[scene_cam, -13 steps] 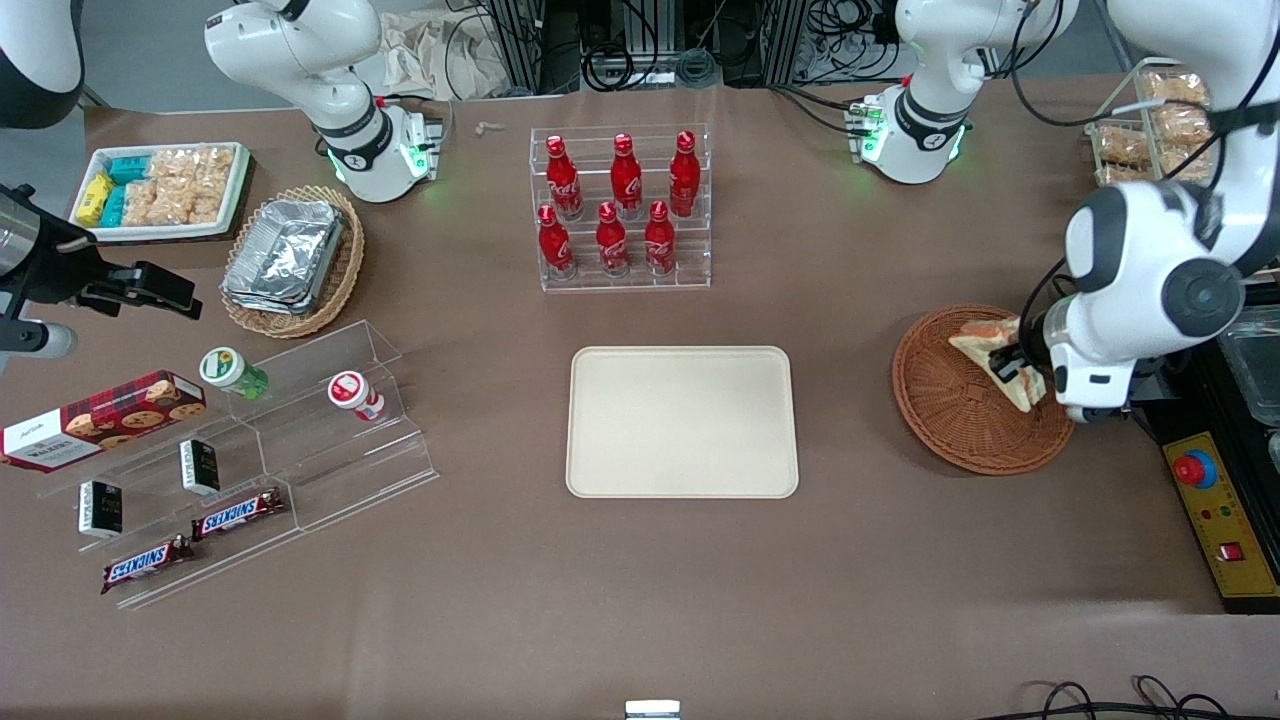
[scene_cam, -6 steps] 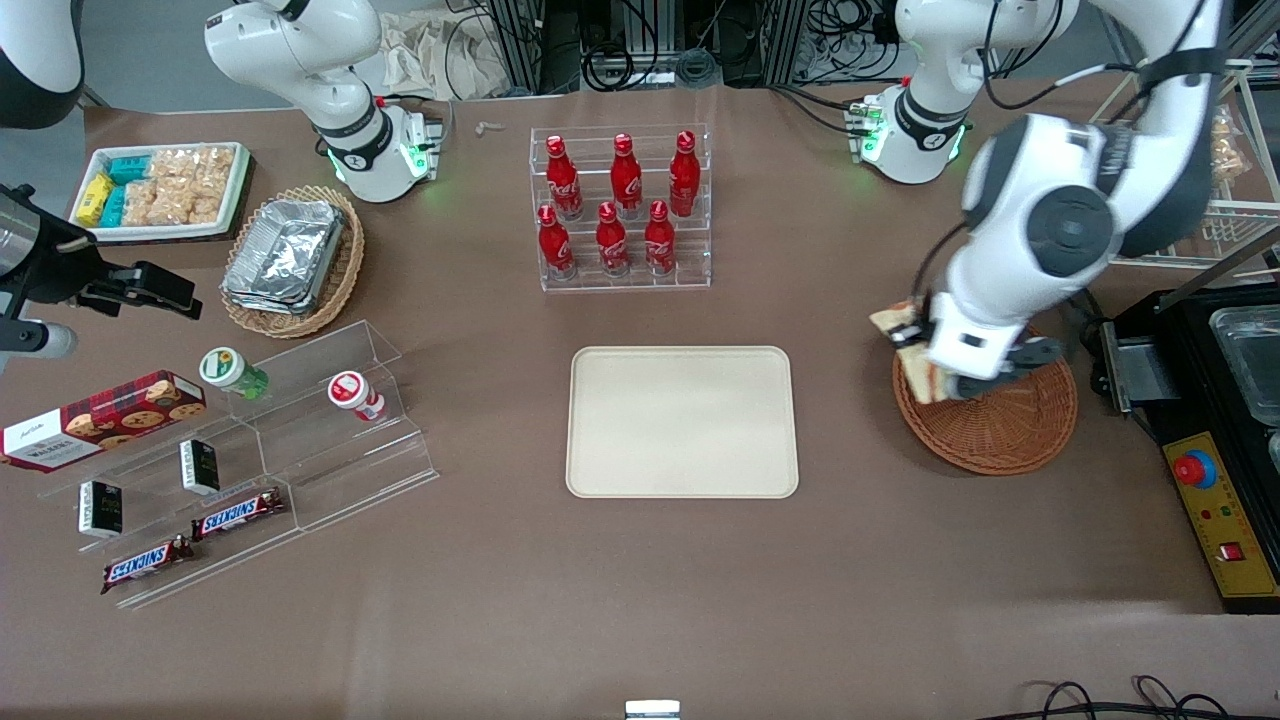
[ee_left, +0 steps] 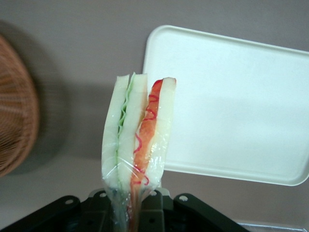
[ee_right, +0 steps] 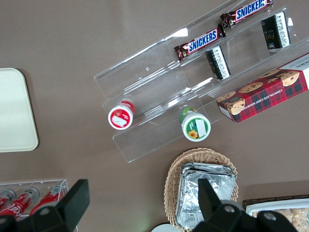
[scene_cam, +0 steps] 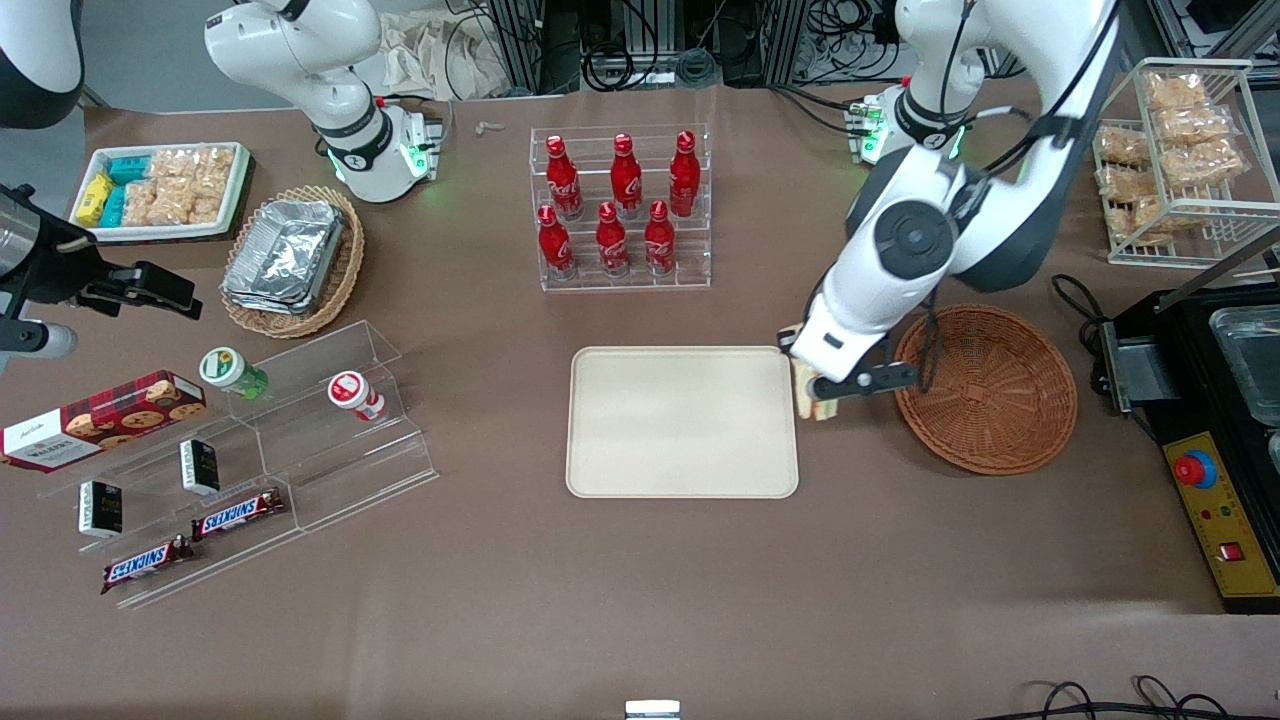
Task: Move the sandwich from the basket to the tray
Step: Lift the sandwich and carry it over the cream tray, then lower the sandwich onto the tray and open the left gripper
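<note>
Gripping the sandwich (ee_left: 137, 140) by its lower end, the left gripper (scene_cam: 822, 392) hangs above the table in the gap between the tray (scene_cam: 682, 421) and the basket (scene_cam: 985, 388), just beside the tray's edge. Wrapped in clear film, the sandwich stands upright between the closed fingers, cut edge showing green, orange and red layers. Nothing lies in the basket or on the tray.

The sandwich (ee_left: 137, 140), a plastic-wrapped wedge of white bread with green, orange and red filling, was held upright by the gripper (scene_cam: 822, 392), clamped between its fingers, between the empty brown wicker basket (scene_cam: 985, 388) and the bare cream tray (scene_cam: 683, 421).
</note>
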`<state>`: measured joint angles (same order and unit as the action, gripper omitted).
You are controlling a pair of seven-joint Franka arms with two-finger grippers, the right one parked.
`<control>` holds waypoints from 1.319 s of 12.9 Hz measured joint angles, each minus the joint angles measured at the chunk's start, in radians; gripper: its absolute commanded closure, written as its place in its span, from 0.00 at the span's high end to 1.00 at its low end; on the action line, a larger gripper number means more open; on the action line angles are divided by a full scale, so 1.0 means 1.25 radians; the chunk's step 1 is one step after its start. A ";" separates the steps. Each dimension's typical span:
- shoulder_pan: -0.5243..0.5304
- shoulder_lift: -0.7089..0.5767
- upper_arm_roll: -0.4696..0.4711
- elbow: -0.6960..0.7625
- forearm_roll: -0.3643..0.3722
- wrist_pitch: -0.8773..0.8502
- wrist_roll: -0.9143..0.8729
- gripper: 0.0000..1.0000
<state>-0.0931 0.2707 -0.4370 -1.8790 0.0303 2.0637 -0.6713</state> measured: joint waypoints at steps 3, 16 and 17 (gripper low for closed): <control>-0.022 0.096 0.000 0.001 0.062 0.072 0.003 0.00; -0.027 0.243 0.000 0.010 0.167 0.160 0.019 1.00; -0.027 0.246 -0.001 0.012 0.167 0.162 0.019 1.00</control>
<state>-0.1271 0.5787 -0.4376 -1.8639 0.2387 2.2663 -0.6477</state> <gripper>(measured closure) 0.533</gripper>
